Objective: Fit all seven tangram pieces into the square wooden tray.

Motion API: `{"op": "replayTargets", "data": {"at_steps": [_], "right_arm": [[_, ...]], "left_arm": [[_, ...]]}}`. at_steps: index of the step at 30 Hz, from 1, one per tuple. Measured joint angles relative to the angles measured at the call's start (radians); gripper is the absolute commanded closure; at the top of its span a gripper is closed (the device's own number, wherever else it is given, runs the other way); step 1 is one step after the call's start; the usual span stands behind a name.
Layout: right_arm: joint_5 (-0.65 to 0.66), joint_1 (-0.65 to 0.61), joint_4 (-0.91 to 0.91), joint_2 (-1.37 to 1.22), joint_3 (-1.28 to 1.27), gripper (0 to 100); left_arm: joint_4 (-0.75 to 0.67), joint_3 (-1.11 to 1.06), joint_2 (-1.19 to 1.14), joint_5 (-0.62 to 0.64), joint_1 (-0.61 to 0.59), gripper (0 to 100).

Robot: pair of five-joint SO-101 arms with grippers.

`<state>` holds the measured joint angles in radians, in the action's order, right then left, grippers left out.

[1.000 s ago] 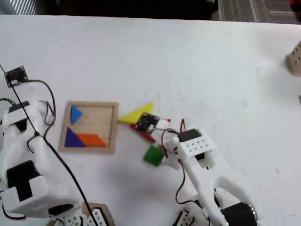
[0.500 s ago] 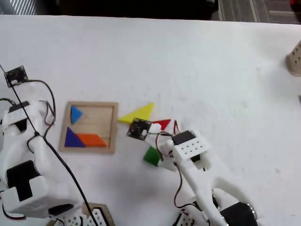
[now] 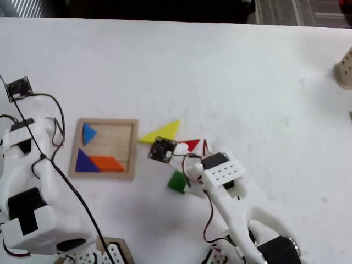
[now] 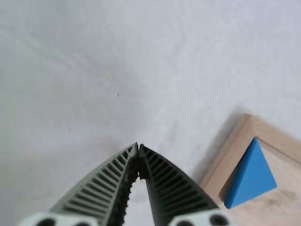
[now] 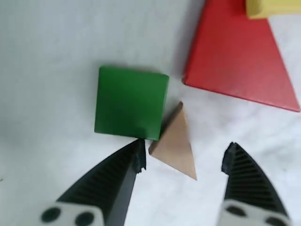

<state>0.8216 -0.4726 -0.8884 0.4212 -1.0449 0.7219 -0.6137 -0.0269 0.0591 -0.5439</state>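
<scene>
The square wooden tray (image 3: 108, 121) on the white table (image 3: 247, 82) holds a purple triangle (image 3: 85, 161), an orange parallelogram (image 3: 108, 163) and a smaller blue triangle (image 3: 88, 133). Outside it lie a yellow triangle (image 3: 161, 133), a red triangle (image 3: 191, 144), a green square (image 3: 177, 181) and a small tan triangle (image 5: 175, 143). The right gripper (image 5: 184, 155) is wide open and empty, with one finger on each side of the tan triangle. The left gripper (image 4: 138, 151) is closed and empty near the tray's corner.

The green square (image 5: 130, 102) crowds one fingertip of our right gripper (image 5: 184, 155), just beside the brown triangle (image 5: 175, 142). We have bare table (image 5: 211, 136) on that triangle's other side. The red triangle (image 5: 237, 61) blocks the far side.
</scene>
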Motion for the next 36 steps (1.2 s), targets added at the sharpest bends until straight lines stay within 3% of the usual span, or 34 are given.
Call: {"op": "replayTargets", "data": {"at_steps": [16, 24, 36], "right_arm": [[0.109, 0.018, -0.054, -0.187, 0.103, 74.6], [0.078, 0.02, -0.044, -0.196, 0.123, 97.5], [0.046, 0.02, -0.044, -0.198, 0.127, 97.8]], "left_arm": [[0.0, 0.0, 0.0, 0.0, 0.0, 97], [0.0, 0.0, 0.0, 0.0, 0.0, 97], [0.0, 0.0, 0.0, 0.0, 0.0, 97]]}}
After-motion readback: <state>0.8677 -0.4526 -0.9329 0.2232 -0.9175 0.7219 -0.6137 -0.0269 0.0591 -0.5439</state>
